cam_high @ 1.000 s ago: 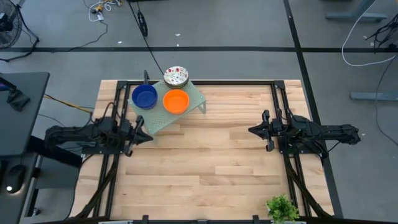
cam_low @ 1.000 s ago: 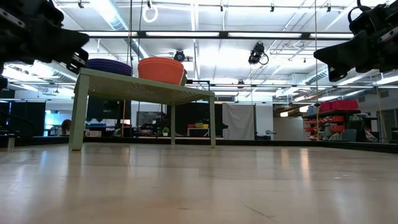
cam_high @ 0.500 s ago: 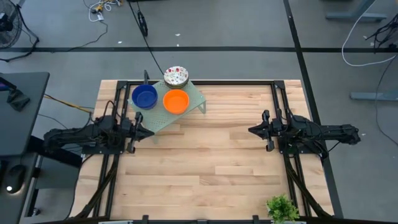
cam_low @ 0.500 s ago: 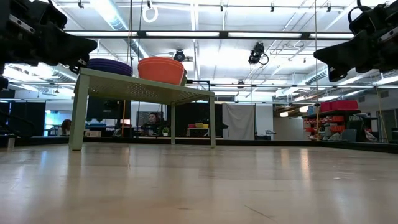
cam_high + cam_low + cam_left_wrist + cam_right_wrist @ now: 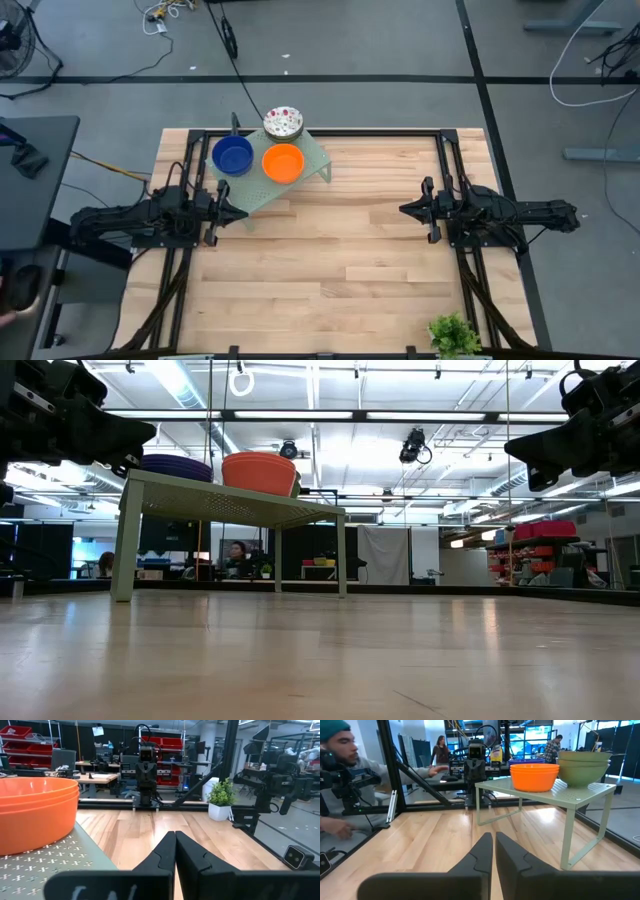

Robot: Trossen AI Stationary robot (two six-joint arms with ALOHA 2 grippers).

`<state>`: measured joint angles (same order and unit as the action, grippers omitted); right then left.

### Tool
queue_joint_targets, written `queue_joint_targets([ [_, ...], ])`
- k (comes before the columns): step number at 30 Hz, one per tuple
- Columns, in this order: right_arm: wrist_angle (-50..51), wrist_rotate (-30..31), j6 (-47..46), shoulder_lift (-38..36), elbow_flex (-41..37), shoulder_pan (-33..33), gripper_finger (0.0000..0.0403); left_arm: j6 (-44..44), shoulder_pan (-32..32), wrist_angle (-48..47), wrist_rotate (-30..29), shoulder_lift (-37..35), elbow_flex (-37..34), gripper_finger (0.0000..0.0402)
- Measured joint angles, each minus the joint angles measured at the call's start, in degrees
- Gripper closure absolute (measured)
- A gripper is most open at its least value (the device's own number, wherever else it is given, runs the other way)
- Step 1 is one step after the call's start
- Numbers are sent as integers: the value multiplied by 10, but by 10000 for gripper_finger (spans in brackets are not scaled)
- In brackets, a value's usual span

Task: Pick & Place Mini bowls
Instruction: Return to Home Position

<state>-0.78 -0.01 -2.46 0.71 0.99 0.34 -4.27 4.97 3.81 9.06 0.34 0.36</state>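
My left hand (image 5: 238, 213), closed on nothing, hangs just beside the corner of the pale green rack (image 5: 318, 158) that carries the blue bowls (image 5: 232, 155), orange bowls (image 5: 283, 163) and speckled bowls (image 5: 283, 123). A careless swing there could clip the rack and spill the stacks. My right hand (image 5: 405, 209), also closed and empty, waits well apart.

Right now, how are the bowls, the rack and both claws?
rack: standing upright on the table
blue bowls: stacked on the rack
orange bowls: stacked on the rack
speckled bowls: stacked on the rack's corner
left gripper: shut, empty, close to the rack
right gripper: shut, empty
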Motion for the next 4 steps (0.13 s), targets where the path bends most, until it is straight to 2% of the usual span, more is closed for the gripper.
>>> queue_joint_targets([
  [4,0,0,0,0,0,0,378,0,0,0,0,0,0,390],
])
